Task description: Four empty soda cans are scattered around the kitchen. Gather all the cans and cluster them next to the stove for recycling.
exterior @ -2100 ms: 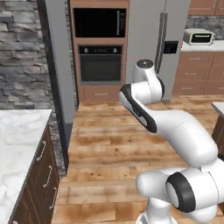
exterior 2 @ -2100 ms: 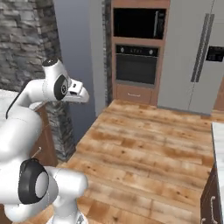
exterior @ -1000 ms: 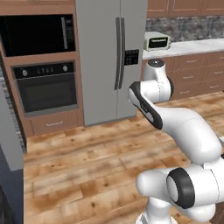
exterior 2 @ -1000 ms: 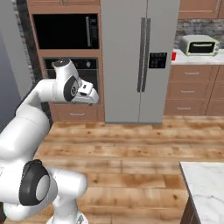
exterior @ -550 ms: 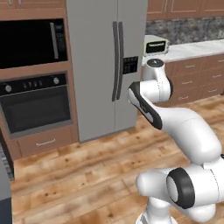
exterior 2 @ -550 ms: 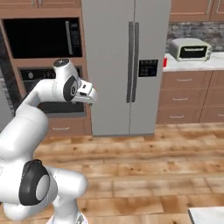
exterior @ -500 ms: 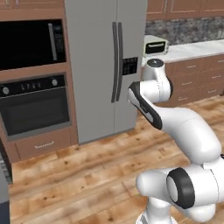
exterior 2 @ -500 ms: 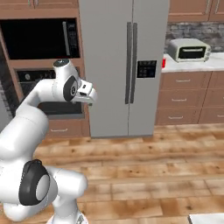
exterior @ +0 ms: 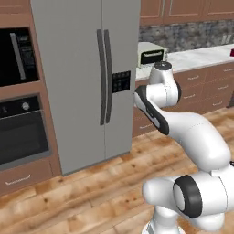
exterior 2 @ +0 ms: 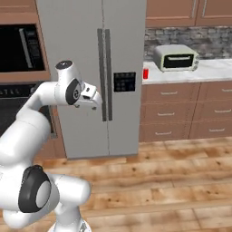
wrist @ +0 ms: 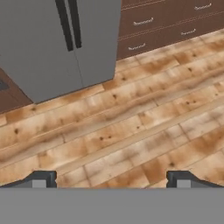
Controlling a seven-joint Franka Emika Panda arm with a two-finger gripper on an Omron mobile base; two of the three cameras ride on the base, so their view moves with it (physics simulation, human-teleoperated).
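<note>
Our gripper (wrist: 112,177) hangs with jaws spread wide and holding nothing, above the wood plank floor (wrist: 131,131) facing the grey refrigerator (exterior 2: 99,77). A dark red soda can (exterior 2: 145,73) stands on the marble counter (exterior 2: 213,69), beside the toaster oven (exterior 2: 176,57).

In my right base view the fridge (exterior 2: 102,77) fills the centre, with the wall oven (exterior 2: 20,43) at the left edge beside it. To the fridge's right runs the worktop (exterior 2: 204,70), in the upper right of the frame, over drawers (exterior 2: 181,115). A toaster oven (exterior 2: 176,57) sits on it, and a soda can (exterior 2: 145,73) stands at its left end, just beside the fridge. The plank floor (exterior 2: 172,181) spreads across the bottom, in front of all these.
</note>
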